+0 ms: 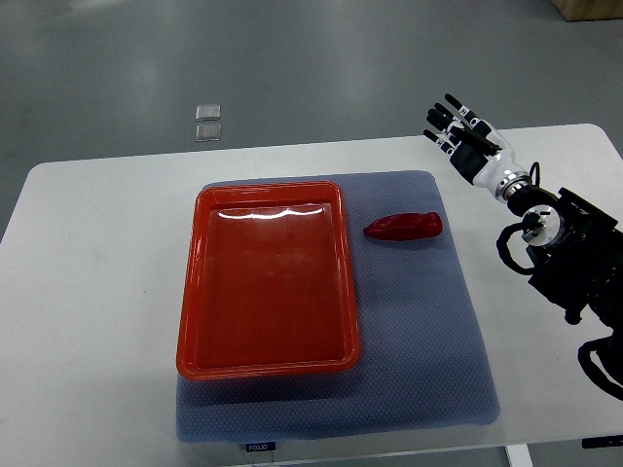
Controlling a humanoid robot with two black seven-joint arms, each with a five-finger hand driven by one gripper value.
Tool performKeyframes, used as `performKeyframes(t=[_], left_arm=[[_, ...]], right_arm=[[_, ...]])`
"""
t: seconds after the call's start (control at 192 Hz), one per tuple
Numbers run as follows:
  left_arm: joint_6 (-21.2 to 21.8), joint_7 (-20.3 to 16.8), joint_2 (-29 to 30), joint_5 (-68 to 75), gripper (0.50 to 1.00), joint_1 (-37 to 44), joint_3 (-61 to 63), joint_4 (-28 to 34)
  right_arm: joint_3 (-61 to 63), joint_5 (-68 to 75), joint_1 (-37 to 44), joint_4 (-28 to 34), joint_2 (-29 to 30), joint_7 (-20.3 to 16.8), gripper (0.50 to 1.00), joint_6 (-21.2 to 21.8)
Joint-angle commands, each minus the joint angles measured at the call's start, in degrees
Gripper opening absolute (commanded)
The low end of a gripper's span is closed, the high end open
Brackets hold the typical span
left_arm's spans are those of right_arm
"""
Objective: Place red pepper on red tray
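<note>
The right hand [459,131] hangs at the far right of the scene, its arm entering from the right edge, fingers spread apart and holding nothing. It points toward the far edge of the white table [88,292], and seems to sit above the tabletop rather than on it, though the steep view makes height hard to judge. The left arm does not show at all.

Just left of and nearer than the hand, the red pepper [404,228] lies on its side on the grey mat [428,350], its tip pointing left toward the tray. It is apart from the hand and untouched. Lying flat and long across the scene, it probably suits a grasp from above across its narrow width.

Left of the pepper, close beside it but not touching, the red tray [191,292] rests on the same mat, with nothing in it. The task looks to be at its start: the hand must first reach the pepper, then carry it a short way left over the tray's rim.
</note>
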Motion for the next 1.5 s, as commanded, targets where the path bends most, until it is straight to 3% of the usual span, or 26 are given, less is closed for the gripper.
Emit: performKeyframes(t=[0.0, 0.574, 0.845, 0.939, 1.184, 1.314, 1.45, 1.497], left_arm=[[0.0, 0.0, 0.0, 0.06, 1.0, 0.0, 0.01, 0.07], [0.0, 0.0, 0.0, 0.06, 1.0, 0.0, 0.01, 0.07], [0.0, 0.0, 0.0, 0.06, 1.0, 0.0, 0.01, 0.07], [0.0, 0.0, 0.0, 0.06, 1.0, 0.0, 0.01, 0.07], [0.0, 0.0, 0.0, -0.02, 1.0, 0.0, 0.01, 0.07], [0.0, 0.0, 0.0, -0.02, 1.0, 0.0, 0.01, 0.07], [0.0, 0.0, 0.0, -0.02, 1.0, 0.0, -0.07, 0.07], [0.0, 0.0, 0.0, 0.06, 1.0, 0.0, 0.01, 0.07]], right_arm=[[-3.22, -6.12, 1.4, 0.0, 0.0, 0.0, 0.93, 0.12], [-31.16, -32.76, 21.08, 0.0, -5.01, 0.08, 0.93, 1.55], [-48.66, -36.8, 26.18, 0.97, -6.59, 0.17, 0.93, 1.55], [-54.81, -38.82, 28.47, 6.07, -8.61, 0.35, 0.93, 1.55], [-59.73, -51.13, 40.95, 35.15, -17.22, 0.43, 0.93, 1.55], [-60.88, -52.8, 43.76, 46.22, -18.98, 0.08, 0.93, 1.55], [-62.63, -52.71, 44.2, 51.24, -17.67, -0.09, 0.928, 1.55], [-63.86, -52.62, 43.85, 51.51, -16.26, -0.09, 0.928, -1.89]])
